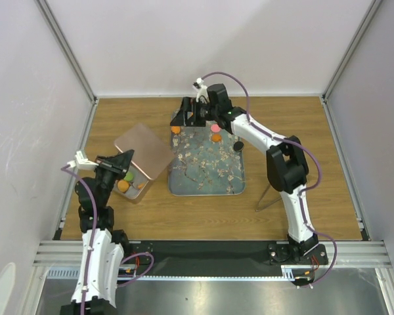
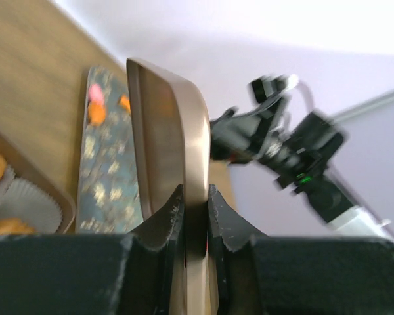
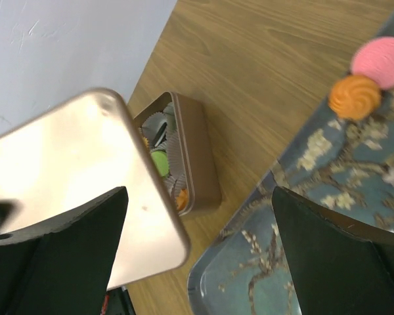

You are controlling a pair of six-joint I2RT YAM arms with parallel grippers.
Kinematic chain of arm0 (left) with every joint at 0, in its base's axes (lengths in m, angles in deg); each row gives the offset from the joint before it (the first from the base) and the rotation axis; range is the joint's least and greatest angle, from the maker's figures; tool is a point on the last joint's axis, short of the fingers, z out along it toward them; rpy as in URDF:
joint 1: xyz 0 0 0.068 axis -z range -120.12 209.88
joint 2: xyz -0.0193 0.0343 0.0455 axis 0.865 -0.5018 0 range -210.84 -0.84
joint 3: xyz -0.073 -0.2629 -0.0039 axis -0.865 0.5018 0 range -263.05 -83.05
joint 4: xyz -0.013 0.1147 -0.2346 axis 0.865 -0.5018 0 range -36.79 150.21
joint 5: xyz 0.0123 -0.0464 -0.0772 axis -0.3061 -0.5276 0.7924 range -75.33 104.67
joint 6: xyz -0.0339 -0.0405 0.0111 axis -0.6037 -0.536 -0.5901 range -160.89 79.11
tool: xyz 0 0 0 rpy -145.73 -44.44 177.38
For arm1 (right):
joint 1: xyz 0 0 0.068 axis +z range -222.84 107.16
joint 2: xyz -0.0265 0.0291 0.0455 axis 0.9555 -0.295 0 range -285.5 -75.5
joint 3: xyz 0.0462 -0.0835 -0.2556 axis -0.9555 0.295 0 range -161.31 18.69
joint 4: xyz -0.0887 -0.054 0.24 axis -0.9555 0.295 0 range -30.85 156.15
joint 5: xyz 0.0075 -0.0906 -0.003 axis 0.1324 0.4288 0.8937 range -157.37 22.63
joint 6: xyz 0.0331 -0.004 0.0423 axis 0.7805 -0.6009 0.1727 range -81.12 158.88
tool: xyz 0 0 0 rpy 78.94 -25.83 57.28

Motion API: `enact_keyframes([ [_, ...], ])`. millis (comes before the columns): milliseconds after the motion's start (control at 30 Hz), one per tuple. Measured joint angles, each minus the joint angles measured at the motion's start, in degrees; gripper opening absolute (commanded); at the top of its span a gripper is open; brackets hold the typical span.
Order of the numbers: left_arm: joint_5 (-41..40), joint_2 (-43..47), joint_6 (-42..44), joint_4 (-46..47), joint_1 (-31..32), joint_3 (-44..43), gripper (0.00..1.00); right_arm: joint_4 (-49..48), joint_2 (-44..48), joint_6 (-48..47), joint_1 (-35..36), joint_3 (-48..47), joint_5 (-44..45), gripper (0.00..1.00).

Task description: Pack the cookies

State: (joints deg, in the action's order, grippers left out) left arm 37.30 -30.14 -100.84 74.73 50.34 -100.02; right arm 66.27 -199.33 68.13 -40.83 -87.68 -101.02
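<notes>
Probably light and crumbly, the cookies (image 3: 355, 95) on the tray (image 3: 354, 197) and in the tin (image 3: 200, 154) want a soft grip by the rim; left gripper (image 2: 195, 197) pinches the lid (image 2: 161, 118), right gripper (image 3: 197, 197) is spread wide.

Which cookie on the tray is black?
The black cookie by the right edge of the tray; the orange cookies and pink cookie sit farther back.
</notes>
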Motion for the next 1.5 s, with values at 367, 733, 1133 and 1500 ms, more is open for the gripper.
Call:
enact_keyframes([
  [367,-4.7,1.6,-8.3,10.6,-5.6,7.3,0.00,-2.6,-9.3,-1.2,3.4,-9.0,-5.0,1.00],
  [733,-4.7,-0.7,-13.1,14.9,-13.4,13.4,0.01,-3.8,-22.1,1.2,7.2,-20.7,-5.3,1.00],
  [1133,-0.8,-6.4,-15.0,20.1,-15.2,14.3,0.00,-4.1,-25.0,2.3,9.5,-24.1,-5.3,1.00],
  [1500,1.9,-7.5,-15.0,20.9,-17.7,14.3,0.01,-4.0,-27.2,2.3,11.6,-24.3,-5.9,1.00],
])
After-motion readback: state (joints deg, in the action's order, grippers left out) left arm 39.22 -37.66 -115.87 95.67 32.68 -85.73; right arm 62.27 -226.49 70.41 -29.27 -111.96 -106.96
